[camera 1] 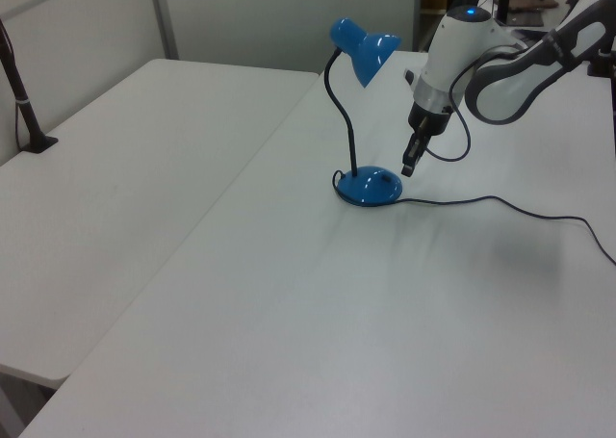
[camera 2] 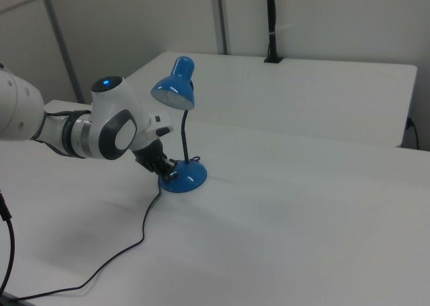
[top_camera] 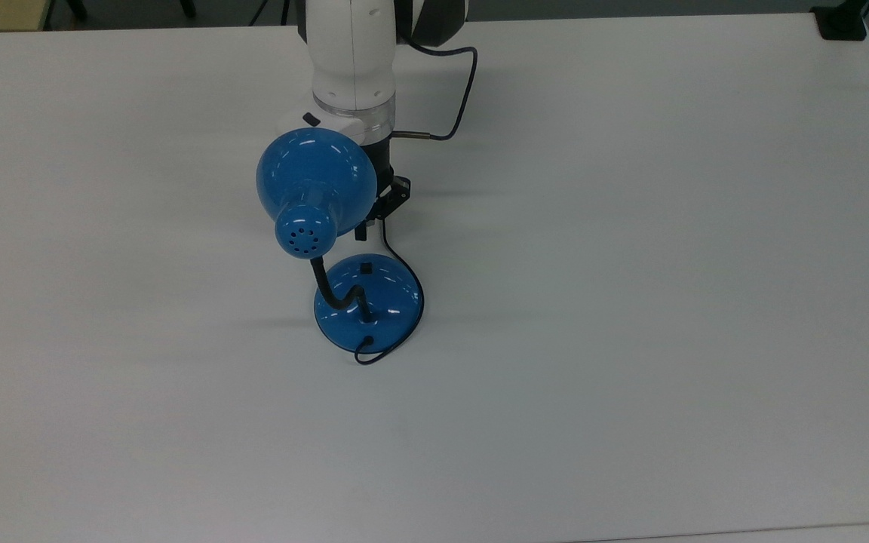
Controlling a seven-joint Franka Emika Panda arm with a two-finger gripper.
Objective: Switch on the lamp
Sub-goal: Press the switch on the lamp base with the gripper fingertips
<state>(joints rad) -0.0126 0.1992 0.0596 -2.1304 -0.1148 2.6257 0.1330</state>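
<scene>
The lamp stands mid-table on a round blue base (top_camera: 385, 305) (camera 1: 369, 188) (camera 2: 187, 178), with a small black switch (top_camera: 365, 267) on the base's far part in the top view. A black bendy neck carries its blue dome shade (top_camera: 314, 177) (camera 1: 366, 51) (camera 2: 173, 91). No light shows under the shade. My gripper (top_camera: 360, 232) (camera 1: 407, 168) (camera 2: 165, 171) points down, fingers together, empty. It hovers just above the table beside the base, a short way from the switch. The shade hides part of my wrist in the top view.
The lamp's black cord (camera 1: 500, 202) (camera 2: 143, 233) trails over the white table (top_camera: 631, 302) away from the base. A black clamp post (camera 1: 24, 101) stands on a second table at the left view's left. A black mount (top_camera: 842, 23) sits at the top view's far right corner.
</scene>
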